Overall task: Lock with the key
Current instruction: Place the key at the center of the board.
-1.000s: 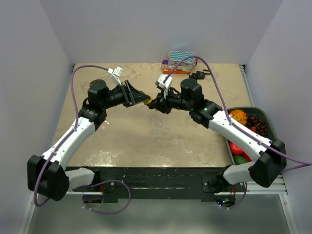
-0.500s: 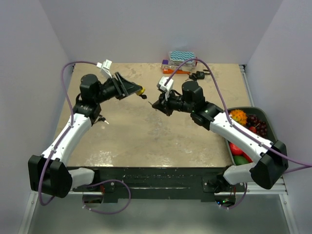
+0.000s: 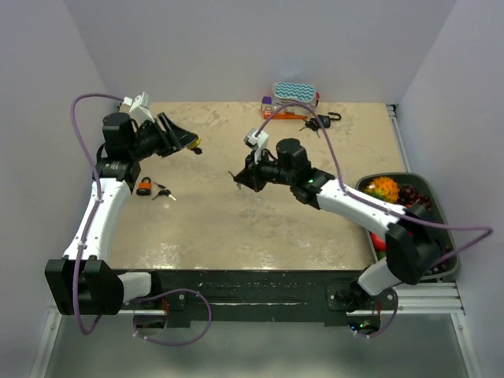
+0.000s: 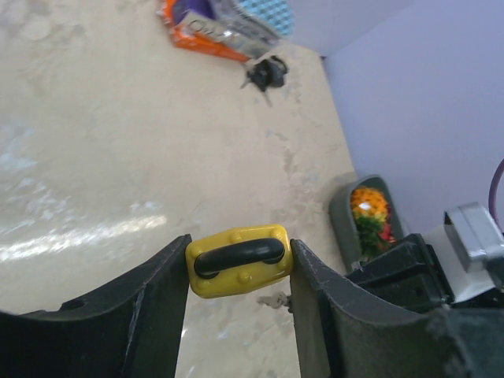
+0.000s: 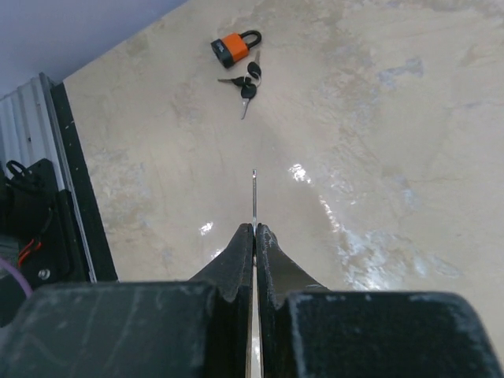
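My left gripper (image 3: 187, 144) is shut on a yellow padlock (image 4: 239, 259) with a black shackle, held above the table at the far left; it also shows in the top view (image 3: 190, 145). My right gripper (image 3: 239, 179) is shut on a thin metal key (image 5: 253, 197) whose blade sticks out past the fingertips, edge-on in the right wrist view. The two grippers are well apart, the key to the right of and nearer than the padlock.
An orange padlock (image 3: 144, 187) with keys (image 3: 164, 192) lies on the table at left, seen too in the right wrist view (image 5: 233, 47). A black padlock (image 3: 323, 120) and packets (image 3: 293, 98) lie at the back. A tray of fruit (image 3: 403, 197) sits at right.
The two grippers were together at the table's middle; my left arm has pulled back left with the yellow padlock, and my right gripper has moved left and nearer with the key.
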Robot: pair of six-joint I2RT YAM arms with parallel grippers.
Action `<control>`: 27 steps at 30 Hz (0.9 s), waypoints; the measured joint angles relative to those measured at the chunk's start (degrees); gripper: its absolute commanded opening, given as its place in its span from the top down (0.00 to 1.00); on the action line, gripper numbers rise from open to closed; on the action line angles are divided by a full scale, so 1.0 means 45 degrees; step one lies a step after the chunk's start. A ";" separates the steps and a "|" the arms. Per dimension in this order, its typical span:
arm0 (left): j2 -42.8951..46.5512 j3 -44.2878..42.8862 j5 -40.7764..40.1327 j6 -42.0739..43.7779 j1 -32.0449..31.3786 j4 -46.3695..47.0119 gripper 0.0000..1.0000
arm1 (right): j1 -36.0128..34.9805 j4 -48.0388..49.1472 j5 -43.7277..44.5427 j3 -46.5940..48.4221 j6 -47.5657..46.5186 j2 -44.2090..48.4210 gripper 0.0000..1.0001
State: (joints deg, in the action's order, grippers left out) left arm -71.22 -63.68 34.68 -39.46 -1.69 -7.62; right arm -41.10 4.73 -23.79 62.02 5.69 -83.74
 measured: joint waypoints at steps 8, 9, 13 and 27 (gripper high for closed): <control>-0.0117 -0.0112 0.0743 0.3939 0.2259 -0.4371 1.00 | -0.0957 0.2254 0.0053 0.0787 0.1899 -0.4998 1.00; -0.0175 -0.0126 0.0777 0.4386 0.2341 -0.4799 1.00 | -0.1049 0.2463 0.0049 0.1083 0.2127 -0.5576 1.00; -0.0306 -0.0189 0.0767 0.5780 0.2409 -0.6139 1.00 | -0.1302 0.3162 0.0058 0.2152 0.2798 -0.7208 1.00; -0.0287 -0.0204 0.0437 0.6936 0.2433 -0.7023 1.00 | -0.1355 0.4386 0.0301 0.3167 0.3604 -0.9005 1.00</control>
State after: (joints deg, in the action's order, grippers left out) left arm -72.51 -64.60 36.64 -8.25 9.26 -39.22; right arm -47.20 24.47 -22.44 76.27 21.91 -124.27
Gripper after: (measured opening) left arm 0.536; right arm 0.011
